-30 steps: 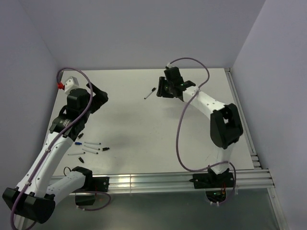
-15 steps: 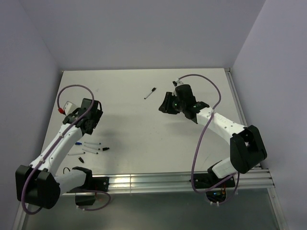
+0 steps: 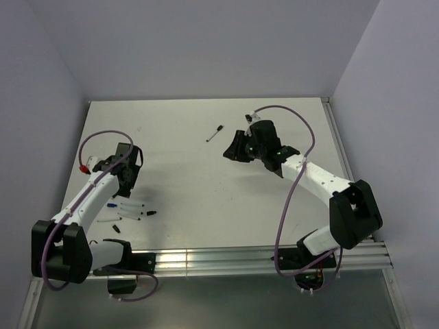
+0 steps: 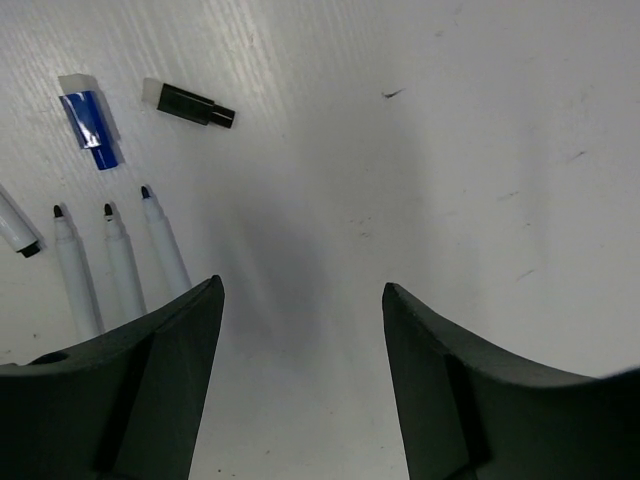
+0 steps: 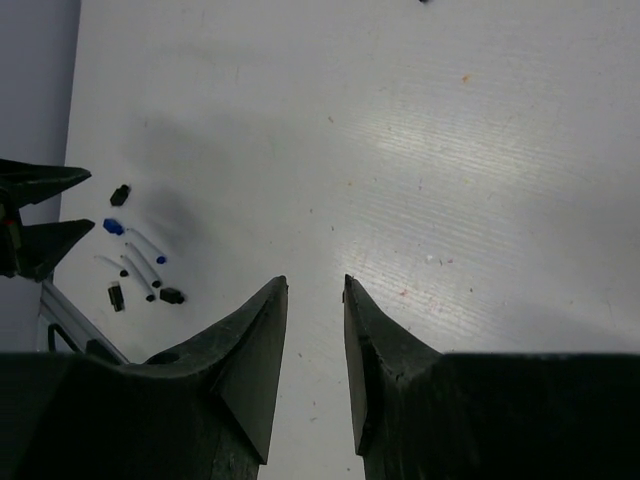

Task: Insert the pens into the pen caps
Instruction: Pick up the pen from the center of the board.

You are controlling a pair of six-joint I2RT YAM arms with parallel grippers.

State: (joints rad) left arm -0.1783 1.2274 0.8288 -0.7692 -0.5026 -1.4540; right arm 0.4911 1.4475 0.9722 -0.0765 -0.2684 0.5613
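Three white pens [image 4: 120, 265] with dark tips lie side by side at the left of the left wrist view, the nearest partly behind a finger. Beyond them lie a blue pen cap [image 4: 92, 127] and a black pen cap [image 4: 195, 104]. My left gripper [image 4: 302, 290] is open over bare table just right of the pens. From above, this gripper [image 3: 127, 184] hangs just behind the pens [image 3: 130, 210]. My right gripper [image 3: 232, 151] hovers mid-table, far from them. Its jaws stand narrowly open with nothing between them [image 5: 314, 282]. The cluster of pens and caps [image 5: 135, 262] shows small at the left of the right wrist view.
Another pen [image 3: 215, 132], with a dark end, lies alone at the back centre of the white table [image 3: 192, 178]. Walls close in the left, back and right sides. Aluminium rails [image 3: 206, 260] run along the near edge. A purple cable [image 3: 103, 137] loops off the left arm.
The left arm has swung from the back left down toward the pens, its jaws narrowing slightly. The right arm has come forward from the back to mid-table, its jaws closing partway.
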